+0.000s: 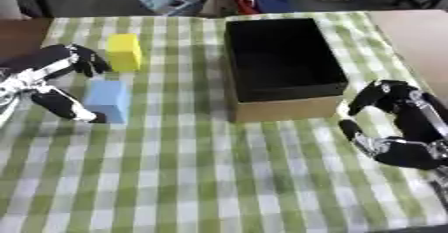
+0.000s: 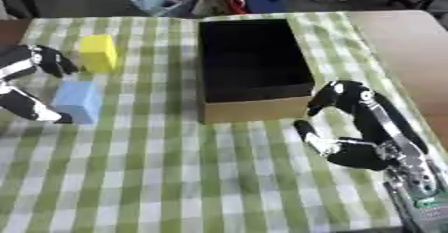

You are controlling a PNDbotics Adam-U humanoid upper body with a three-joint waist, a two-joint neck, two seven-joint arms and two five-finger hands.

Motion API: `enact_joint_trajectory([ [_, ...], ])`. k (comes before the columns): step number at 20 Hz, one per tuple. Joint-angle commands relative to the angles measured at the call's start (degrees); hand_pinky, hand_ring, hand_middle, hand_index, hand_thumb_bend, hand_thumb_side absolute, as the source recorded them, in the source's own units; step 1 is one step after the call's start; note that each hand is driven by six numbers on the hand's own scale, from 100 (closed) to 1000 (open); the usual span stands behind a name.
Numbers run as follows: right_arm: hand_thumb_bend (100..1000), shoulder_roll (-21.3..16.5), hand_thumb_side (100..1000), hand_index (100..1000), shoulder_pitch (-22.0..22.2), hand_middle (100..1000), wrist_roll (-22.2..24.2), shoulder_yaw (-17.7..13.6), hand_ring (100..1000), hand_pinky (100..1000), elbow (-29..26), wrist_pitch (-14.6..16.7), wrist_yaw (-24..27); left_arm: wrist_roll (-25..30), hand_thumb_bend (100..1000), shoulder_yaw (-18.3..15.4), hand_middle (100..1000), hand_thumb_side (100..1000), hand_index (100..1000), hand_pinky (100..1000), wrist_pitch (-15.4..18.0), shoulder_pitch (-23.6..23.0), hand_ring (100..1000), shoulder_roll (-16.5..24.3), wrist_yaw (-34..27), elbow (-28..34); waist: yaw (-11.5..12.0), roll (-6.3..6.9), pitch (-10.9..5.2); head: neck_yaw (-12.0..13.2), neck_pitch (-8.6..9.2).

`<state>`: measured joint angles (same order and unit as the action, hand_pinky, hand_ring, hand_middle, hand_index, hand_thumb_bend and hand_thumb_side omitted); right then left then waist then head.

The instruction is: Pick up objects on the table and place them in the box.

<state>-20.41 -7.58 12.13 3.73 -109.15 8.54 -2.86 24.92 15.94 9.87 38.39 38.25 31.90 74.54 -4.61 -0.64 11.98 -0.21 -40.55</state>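
Green-and-white checked cloth [image 1: 219, 177] covering the bench. Box [image 1: 282, 108], cardboard with black interior, open top, standing near the far edge, nothing visible inside. Right robot hand [image 2: 354, 147], released, thumb and fingers spread and holding nothing, over the cloth just beside the box's near right corner. Left robot hand [image 1: 52, 84], released, at the left edge, fingers spread either side of the blue block [image 1: 108, 99], thumb at its near side. Yellow block [image 1: 124, 52], upright, just beyond the blue one, toward the far left corner.
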Motion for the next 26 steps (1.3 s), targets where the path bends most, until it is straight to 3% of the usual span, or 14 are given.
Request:
enact_joint_trajectory([
  [1,344,-1.04,100,572,-0.54,512,0.2,-0.1,539,671,-0.65,0.08,0.48,0.62,710,-0.18,615,195,741,706,0.65,1.22,640,0.58,0.99,-0.5,-0.01,0.0,-0.81,0.1,-0.29],
  [10,347,-0.91,100,572,-0.63,512,0.35,-0.04,539,671,-0.63,0.1,0.59,-0.52,642,-0.28,555,103,680,673,1.37,1.6,580,-0.86,3.89,-3.44,-0.3,-0.01,-0.58,0.0,-0.32],
  [16,349,-0.84,100,572,-0.64,512,0.37,-0.05,539,671,-0.58,0.11,0.61,-4.37,548,-0.7,464,100,591,613,0.69,1.74,492,-1.31,4.66,-4.21,-0.3,0.04,-0.58,-0.23,-0.36],
  [21,351,-0.81,100,572,-0.62,512,0.37,-0.06,539,671,-0.54,0.12,0.63,-8.71,500,-0.89,436,100,572,595,-0.34,1.96,467,-1.11,3.49,-2.48,-0.39,0.07,-0.65,-0.43,-0.34],
  [26,352,-0.94,100,572,-0.53,512,0.37,-0.06,539,672,-0.51,0.11,0.65,-8.52,507,-0.53,439,100,574,599,-0.74,3.04,469,0.42,1.82,2.57,-0.4,0.16,-0.85,-0.57,-0.29],
])
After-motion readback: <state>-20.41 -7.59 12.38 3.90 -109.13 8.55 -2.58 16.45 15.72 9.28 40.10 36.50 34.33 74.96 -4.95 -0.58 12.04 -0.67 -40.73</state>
